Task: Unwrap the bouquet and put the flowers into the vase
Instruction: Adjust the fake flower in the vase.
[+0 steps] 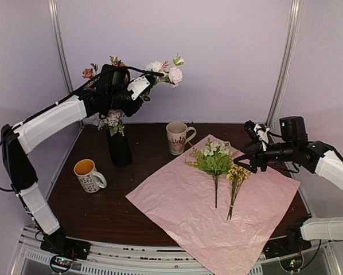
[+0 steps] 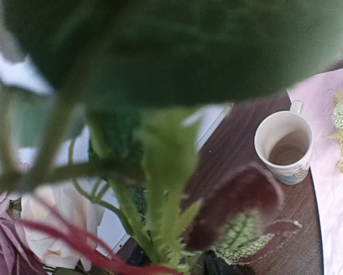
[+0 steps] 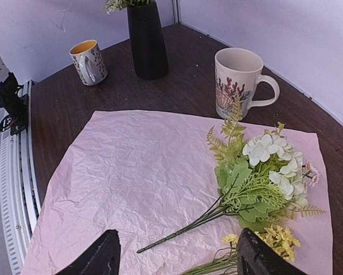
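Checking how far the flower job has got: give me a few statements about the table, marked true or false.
The paper lies spread open on the table. True.
Two bunches lie on it, a white bunch and a yellow bunch. True.
The vase is empty. False: flowers stand in it.
The right pincer grips the yellow bunch. False: it is open and holds nothing.
The orange-lined mug stands on the paper. False: it stands on bare table, left of the vase.

Dark wood table (image 1: pixel 114 200): black vase (image 1: pixel 119 150), orange-lined mug (image 1: pixel 88 175), cream patterned mug (image 1: pixel 176 137) standing; lilac-pink paper sheet (image 1: pixel 183 212) spread flat.
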`<state>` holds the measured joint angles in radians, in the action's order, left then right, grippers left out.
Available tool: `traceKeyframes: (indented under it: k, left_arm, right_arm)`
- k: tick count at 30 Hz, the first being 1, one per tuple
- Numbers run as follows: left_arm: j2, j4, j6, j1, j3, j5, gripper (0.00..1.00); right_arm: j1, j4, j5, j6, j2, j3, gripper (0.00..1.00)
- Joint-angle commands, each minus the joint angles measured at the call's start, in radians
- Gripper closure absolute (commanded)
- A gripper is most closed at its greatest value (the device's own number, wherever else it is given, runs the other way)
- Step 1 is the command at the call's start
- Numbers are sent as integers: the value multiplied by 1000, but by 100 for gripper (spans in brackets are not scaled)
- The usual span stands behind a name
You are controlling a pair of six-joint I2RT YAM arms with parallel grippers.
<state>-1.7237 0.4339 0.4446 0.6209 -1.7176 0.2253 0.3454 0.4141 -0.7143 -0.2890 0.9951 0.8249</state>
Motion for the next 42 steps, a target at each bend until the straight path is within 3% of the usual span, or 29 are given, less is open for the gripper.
traceKeyframes:
  k: [1,4,7,15,21,42]
  left_arm:
    - [-7,-66,3,1,-37,50,80]
    - [-3,-71,-8,-1,-33,70,93]
    - [18,-96,-22,-3,-4,89,100]
    - [102,-161,-110,-30,107,164,100]
    - [149,-192,-211,-69,227,138,100]
    - [177,-294,-369,-118,399,148,100]
  right_arm:
    - [-6,-21,-12,-5,3,-12,30]
    - [-8,-21,-14,-6,7,-10,30]
    - [-8,-20,-13,-7,10,-11,30]
    - [-8,-18,-14,-10,9,-12,30]
    - [-10,-19,-16,-12,8,-14,30]
    - [-11,-14,-19,-20,16,-17,30]
